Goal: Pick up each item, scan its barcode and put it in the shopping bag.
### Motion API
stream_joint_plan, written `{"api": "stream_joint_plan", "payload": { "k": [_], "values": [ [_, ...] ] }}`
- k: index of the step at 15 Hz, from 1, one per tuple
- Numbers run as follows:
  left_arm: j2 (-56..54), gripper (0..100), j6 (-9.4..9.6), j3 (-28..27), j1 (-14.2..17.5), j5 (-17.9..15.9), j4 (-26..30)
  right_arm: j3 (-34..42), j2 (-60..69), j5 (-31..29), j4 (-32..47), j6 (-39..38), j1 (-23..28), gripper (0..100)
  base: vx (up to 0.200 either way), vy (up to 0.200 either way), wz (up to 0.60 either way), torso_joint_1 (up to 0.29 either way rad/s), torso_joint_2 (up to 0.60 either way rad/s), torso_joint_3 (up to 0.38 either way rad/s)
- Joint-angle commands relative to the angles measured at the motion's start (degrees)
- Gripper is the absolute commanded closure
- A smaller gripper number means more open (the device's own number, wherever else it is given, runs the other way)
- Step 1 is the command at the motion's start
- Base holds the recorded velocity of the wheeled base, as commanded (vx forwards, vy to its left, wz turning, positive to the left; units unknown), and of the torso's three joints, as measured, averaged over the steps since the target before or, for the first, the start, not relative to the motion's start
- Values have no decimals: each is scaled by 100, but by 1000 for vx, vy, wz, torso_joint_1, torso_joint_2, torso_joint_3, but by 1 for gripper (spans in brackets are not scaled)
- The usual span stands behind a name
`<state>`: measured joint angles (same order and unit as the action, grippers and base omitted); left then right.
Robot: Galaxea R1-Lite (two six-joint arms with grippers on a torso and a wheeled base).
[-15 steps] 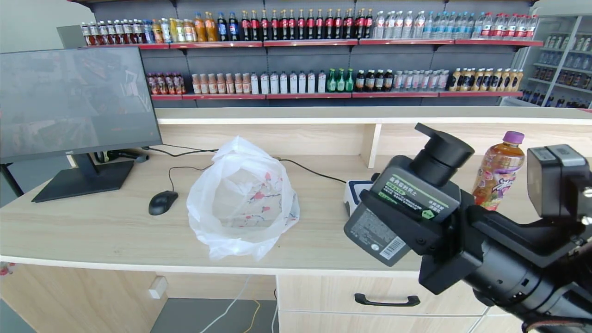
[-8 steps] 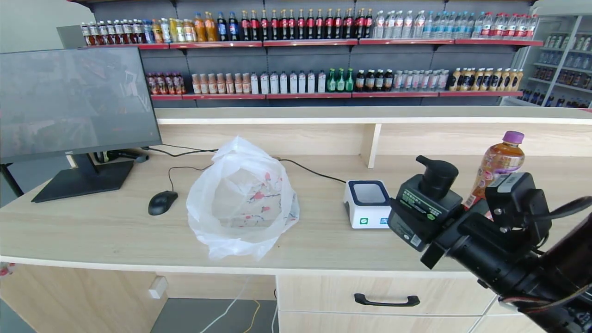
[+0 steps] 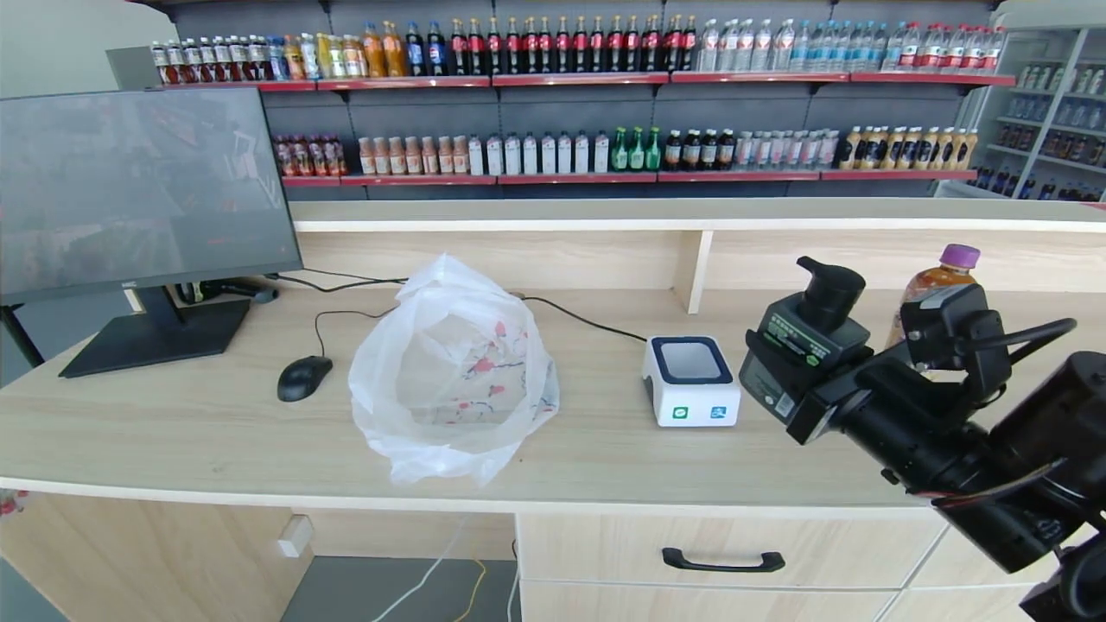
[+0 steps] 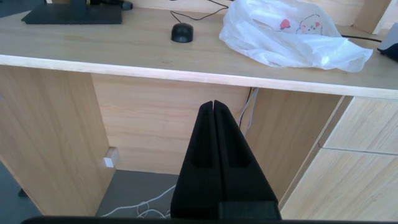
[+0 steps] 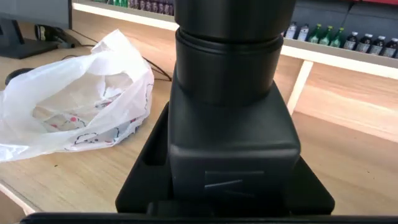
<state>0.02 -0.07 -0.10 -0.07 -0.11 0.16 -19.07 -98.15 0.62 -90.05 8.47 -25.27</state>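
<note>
A dark grey pump bottle (image 3: 804, 341) with a black pump head is held in the right gripper (image 3: 816, 389), whose jaws are clamped on the lower part of its body. The bottle is carried in the air above the bench (image 3: 216, 432), tilted, with its pump head uppermost. It is placed just to the right of the barcode scanner (image 3: 691, 399). A small white barcode patch can be made out low on the bottle face turned toward the scanner.

The scanner, a white box with a dark-rimmed window on top, stands on the bench between the held bottle and the white plastic shopping bag (image 3: 454, 371). The bag sits puffed up near the middle of the bench, and a printed pattern is seen through its side.

An orange drink bottle (image 3: 949, 269) with a purple cap stands upright on the bench behind the right arm and is partly hidden by it.

The left gripper (image 4: 213, 109) is held low, in front of the bench's front panel and below its top. Its jaws are pressed together with nothing between them.

A monitor (image 3: 138, 190) stands at the bench's left end, and a black mouse (image 3: 303, 377) lies just left of the bag. Shelves (image 3: 570, 82) of bottled drinks are seen behind.
</note>
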Motion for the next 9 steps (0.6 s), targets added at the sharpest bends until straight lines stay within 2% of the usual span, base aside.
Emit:
{"api": "stream_joint_plan", "payload": {
  "k": [1,4,9],
  "values": [
    [-2,100,-19,1,7,2,-7,-18,15,-18,5,-21,84,100,-200,0,0,27,7,2],
    [-2,100,-28,1,7,11,2,-115,-117,-18,5,-30,242,100,0,0,0,0,0,0],
    [-2,100,-81,1,7,11,2,-335,-12,-18,5,-127,251,100,0,200,0,5,4,3]
  ]
}}
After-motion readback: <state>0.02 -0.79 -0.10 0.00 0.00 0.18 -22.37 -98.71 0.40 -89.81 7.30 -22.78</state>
